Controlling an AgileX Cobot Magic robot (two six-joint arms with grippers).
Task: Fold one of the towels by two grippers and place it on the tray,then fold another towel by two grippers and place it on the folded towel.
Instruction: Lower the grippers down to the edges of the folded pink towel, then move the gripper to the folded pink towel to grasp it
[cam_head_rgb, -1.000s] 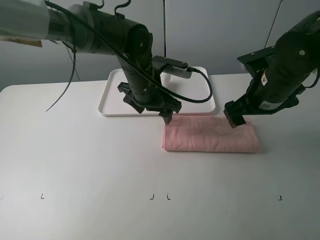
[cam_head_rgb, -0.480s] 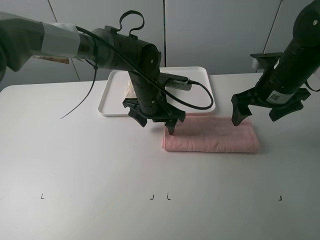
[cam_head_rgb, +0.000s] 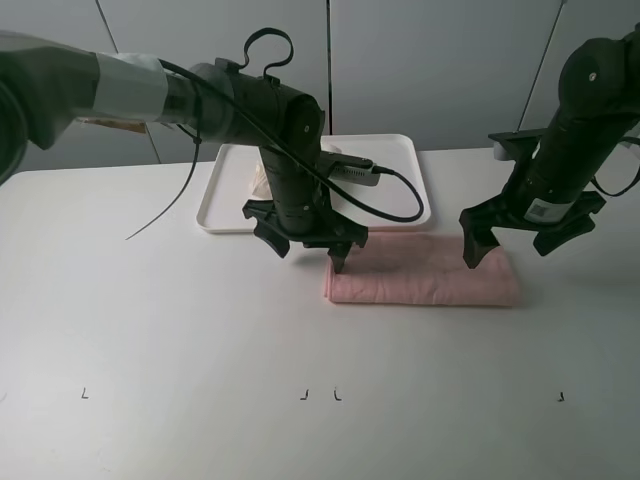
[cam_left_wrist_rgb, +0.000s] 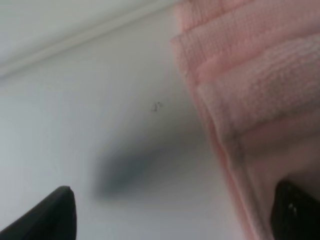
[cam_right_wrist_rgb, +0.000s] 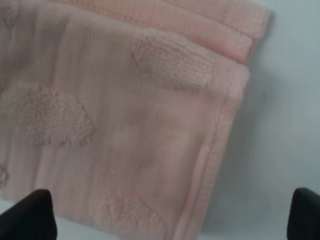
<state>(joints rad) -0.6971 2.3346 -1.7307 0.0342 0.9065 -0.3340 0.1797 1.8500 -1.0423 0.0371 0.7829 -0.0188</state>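
The folded pink towel (cam_head_rgb: 425, 272) lies on the table (cam_head_rgb: 150, 330) just in front of the white tray (cam_head_rgb: 408, 150). Both grippers hover over it with jaws spread and nothing held, the left gripper (cam_head_rgb: 308, 252) straddling one end, the right gripper (cam_head_rgb: 507, 252) the other. If either pinches only the upper layers, the fold could fall open on the lift. The left arm (cam_head_rgb: 285, 130) hides most of a pale thing (cam_head_rgb: 261, 180) on the tray, perhaps the first towel. Whether the fingertips (cam_left_wrist_rgb: 296, 215) touch cloth cannot be told.
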